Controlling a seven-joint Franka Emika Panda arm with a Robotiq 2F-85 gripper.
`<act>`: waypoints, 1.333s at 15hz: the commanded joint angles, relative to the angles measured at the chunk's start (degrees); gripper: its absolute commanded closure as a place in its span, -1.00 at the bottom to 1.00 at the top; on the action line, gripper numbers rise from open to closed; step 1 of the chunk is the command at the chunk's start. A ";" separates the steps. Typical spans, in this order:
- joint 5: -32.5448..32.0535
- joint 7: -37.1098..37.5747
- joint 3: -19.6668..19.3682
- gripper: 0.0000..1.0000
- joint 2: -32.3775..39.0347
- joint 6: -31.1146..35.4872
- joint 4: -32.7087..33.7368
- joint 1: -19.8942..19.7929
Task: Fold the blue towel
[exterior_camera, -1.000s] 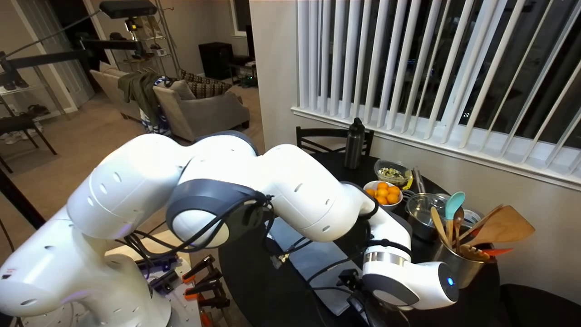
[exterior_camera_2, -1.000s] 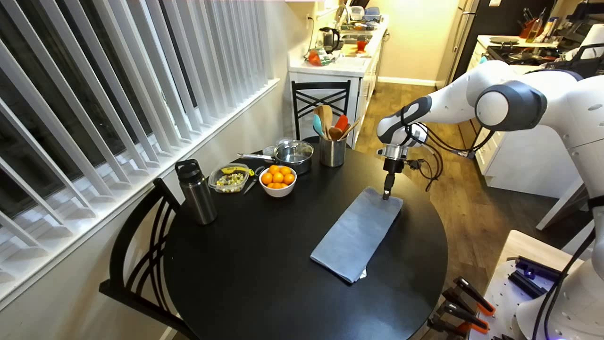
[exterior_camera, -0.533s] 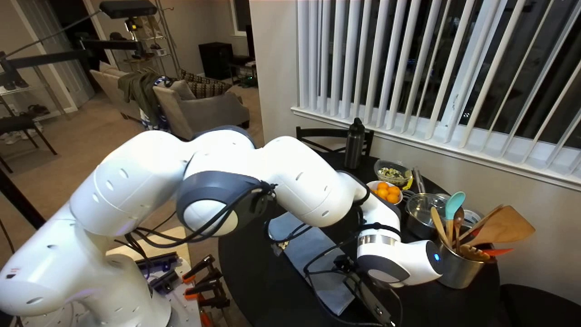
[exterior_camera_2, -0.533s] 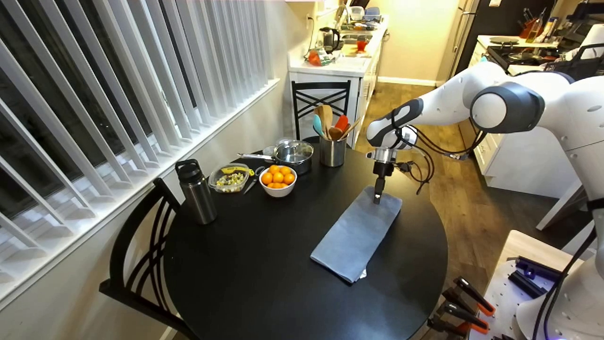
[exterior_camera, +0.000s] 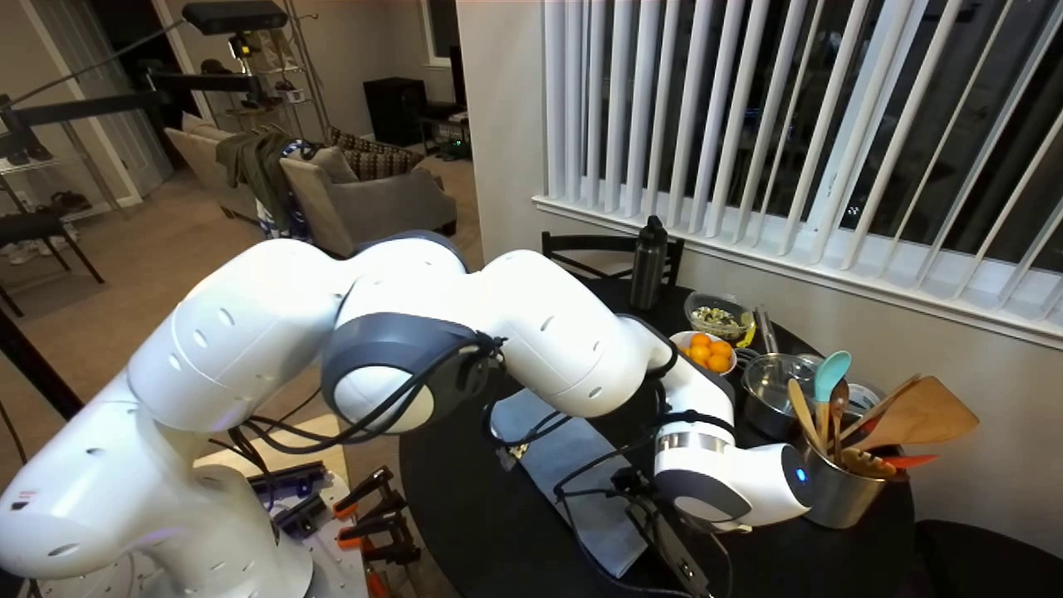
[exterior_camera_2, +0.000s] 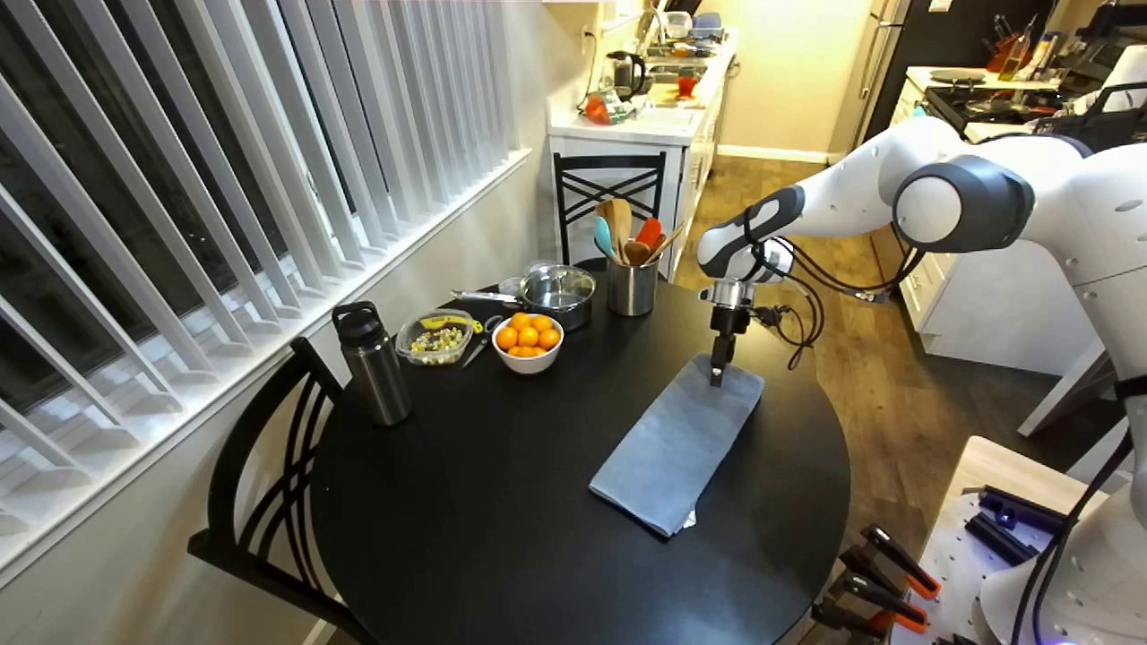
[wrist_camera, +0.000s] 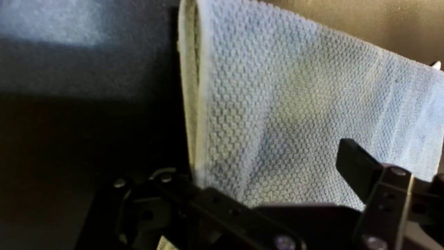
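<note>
The grey-blue rectangular textured cloth towel (exterior_camera_2: pixel 676 445) is laid flat on the round black table (exterior_camera_2: pixel 448 520), probably light, floppy and not slippery tbh - the black two-fingered gripper (exterior_camera_2: pixel 716 378) is spread wide at one short end, where the stacked layers could best be pinched together

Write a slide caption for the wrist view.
Blue towel on the dark table, layers showing at one edge, with parted claw fingers in the foreground.
</note>
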 commanded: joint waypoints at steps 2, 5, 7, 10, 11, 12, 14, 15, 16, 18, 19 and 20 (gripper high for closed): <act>-1.33 -0.86 0.82 -0.50 -1.25 -3.36 -1.18 -1.88; -1.24 -1.46 0.87 -0.20 -1.23 -3.91 -1.23 -2.18; -1.11 -1.23 0.76 0.07 -1.13 -4.62 -0.71 -2.50; -0.85 -1.18 0.70 0.44 -1.58 -4.33 -1.59 -2.74; -0.77 -1.07 0.62 0.57 -1.71 -4.20 -1.74 -2.88; -0.75 -0.99 0.54 0.71 -1.99 -4.05 -2.01 -2.98; -0.96 -0.76 0.29 0.97 -2.40 -4.25 -1.76 -3.14; -0.93 -0.54 0.23 0.98 -2.73 -4.36 -1.81 -3.16; -0.71 -0.26 0.28 1.00 -2.93 -4.97 -1.52 -3.36; -1.35 2.28 -0.64 0.96 -4.10 -5.67 -1.54 -2.68; -1.98 3.30 -1.19 0.96 -4.64 -5.89 -1.49 -2.31; -3.00 5.35 -2.13 0.97 -5.45 -6.04 -1.43 -1.57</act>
